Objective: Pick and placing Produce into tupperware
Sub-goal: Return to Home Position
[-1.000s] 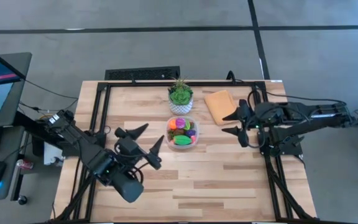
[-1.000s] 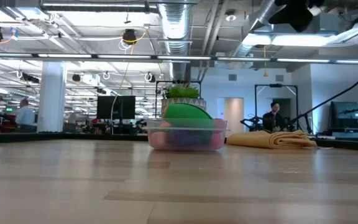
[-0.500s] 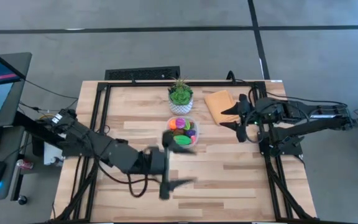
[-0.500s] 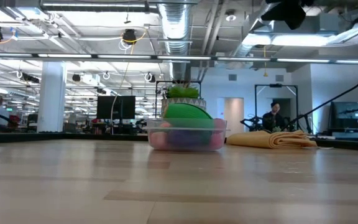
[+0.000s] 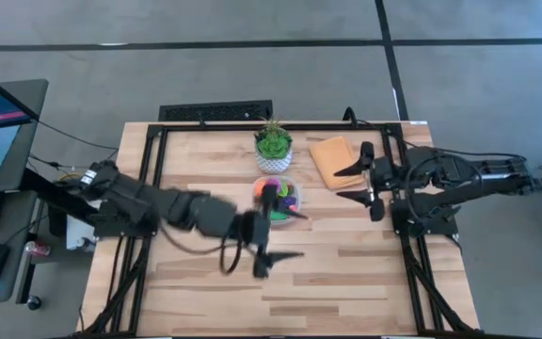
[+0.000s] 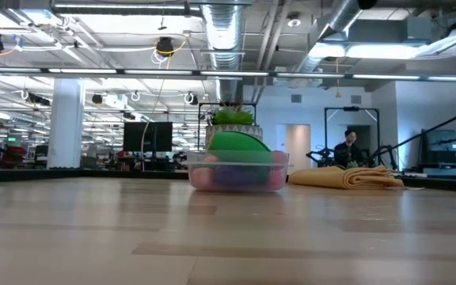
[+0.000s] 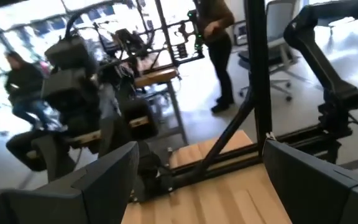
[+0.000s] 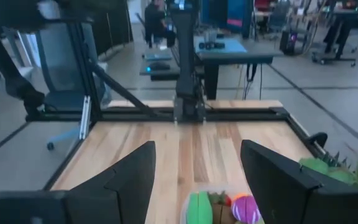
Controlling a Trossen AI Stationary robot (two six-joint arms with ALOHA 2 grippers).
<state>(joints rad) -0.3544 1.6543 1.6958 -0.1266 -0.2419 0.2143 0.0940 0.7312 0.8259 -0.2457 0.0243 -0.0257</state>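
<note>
Since every piece of produce [image 5: 288, 198] in sight lies inside the tupperware [image 5: 299, 209], centre of the high view, I'd call filling done; the step in hand is reaching the left arm toward the tupperware. Left gripper [image 5: 278, 226] sits just below centre, jaws wide and empty. One finger overlaps the tupperware's left side in the picture, and I can't tell its height. Right gripper [image 5: 341, 184], right of centre, has its jaws apart and empty. Next: bring the left gripper over the tupperware and down toward it. Low view shows no arms, but it does show green produce domed above the rim, which top-down hides.
</note>
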